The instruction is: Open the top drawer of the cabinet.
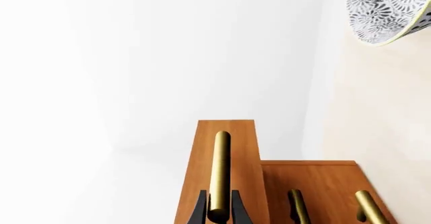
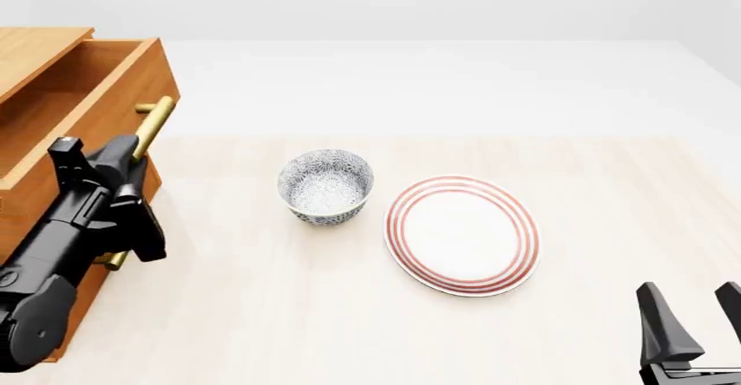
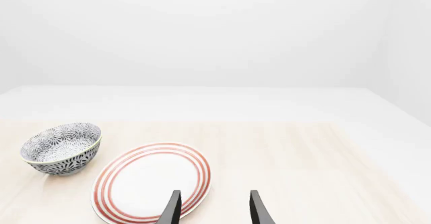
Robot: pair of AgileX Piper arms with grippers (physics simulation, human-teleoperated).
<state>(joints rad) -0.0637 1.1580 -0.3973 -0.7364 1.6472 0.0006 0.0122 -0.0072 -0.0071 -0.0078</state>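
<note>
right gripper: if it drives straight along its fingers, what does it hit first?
Probably nothing: the right gripper, open, aims past the plate's edge over bare table. Depth unclear; the plate rim is the nearest candidate.

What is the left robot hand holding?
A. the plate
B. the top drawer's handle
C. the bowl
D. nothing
B: in the left wrist view the left gripper's fingers sit on both sides of the brass handle of the top drawer, which is pulled out from the cabinet.
</note>
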